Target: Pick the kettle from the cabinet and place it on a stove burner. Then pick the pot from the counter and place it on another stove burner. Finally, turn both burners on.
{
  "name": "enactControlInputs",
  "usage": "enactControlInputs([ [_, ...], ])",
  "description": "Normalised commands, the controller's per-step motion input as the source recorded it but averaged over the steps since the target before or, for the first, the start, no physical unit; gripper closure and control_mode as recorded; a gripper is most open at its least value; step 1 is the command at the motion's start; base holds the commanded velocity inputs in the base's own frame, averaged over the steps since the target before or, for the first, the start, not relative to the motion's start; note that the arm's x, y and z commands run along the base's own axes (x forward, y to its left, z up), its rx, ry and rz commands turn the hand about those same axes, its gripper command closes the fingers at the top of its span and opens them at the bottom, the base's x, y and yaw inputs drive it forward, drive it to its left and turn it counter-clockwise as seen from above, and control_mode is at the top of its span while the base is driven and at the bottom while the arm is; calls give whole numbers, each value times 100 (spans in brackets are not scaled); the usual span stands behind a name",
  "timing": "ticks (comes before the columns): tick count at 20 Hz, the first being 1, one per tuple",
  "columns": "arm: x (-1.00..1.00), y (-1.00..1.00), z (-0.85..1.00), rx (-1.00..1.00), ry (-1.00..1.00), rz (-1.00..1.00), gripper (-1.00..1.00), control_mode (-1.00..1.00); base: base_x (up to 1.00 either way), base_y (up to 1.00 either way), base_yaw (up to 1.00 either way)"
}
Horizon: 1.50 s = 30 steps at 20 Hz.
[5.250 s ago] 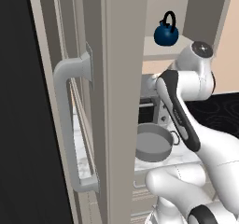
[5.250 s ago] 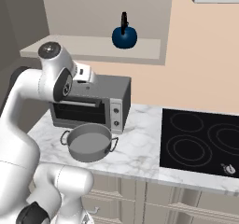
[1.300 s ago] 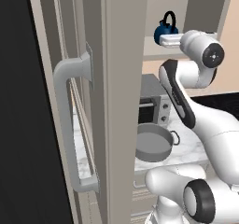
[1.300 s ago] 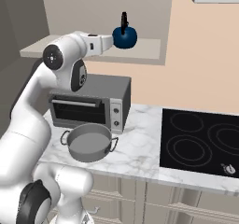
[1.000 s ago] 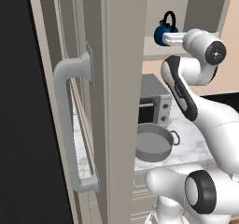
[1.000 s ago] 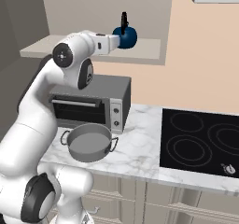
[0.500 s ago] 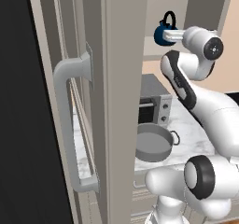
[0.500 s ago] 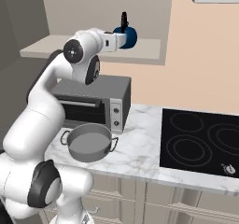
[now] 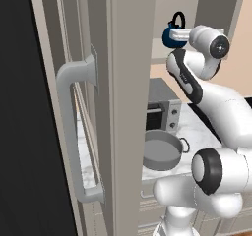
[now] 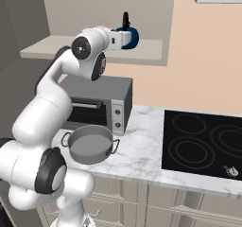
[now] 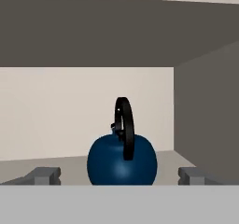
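Beside the outstretched gripper (image 9: 173, 35) in the left base view, the small round dark-blue kettle (image 9: 171, 37) sits on the open beige-grey cabinet (image 9: 197, 6) shelf.

From the right base view, the wide grey metal pot (image 10: 90, 144) and boxy grey toaster oven (image 10: 97, 103) lie well below the hand, clear of it.

Along the hand view, the dark fingertips (image 11: 45, 175) stand spread either side of the kettle; closing off-centre could knock it backward, I judge, and the black arched handle (image 11: 124, 128) stands edge-on.

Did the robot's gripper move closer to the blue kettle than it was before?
Yes. In the right base view the gripper has swung up from in front of the toaster oven to the cabinet shelf, right at the kettle, jaws open.
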Motion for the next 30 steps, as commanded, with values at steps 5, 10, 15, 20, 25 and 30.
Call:
enactControlInputs([
  [5,29,-12,0,0,0,0,-100,-100,0,0,0],
  [10,26,-12,0,0,0,0,-100,-100,0,0,0],
  [15,27,-7,0,0,0,0,-100,-100,0,0,0],
  [20,28,-6,0,0,0,0,-100,-100,0,0,0],
  [25,29,-7,0,0,0,0,-100,-100,0,0,0],
  [30,20,-1,0,0,0,0,-100,-100,0,0,0],
])
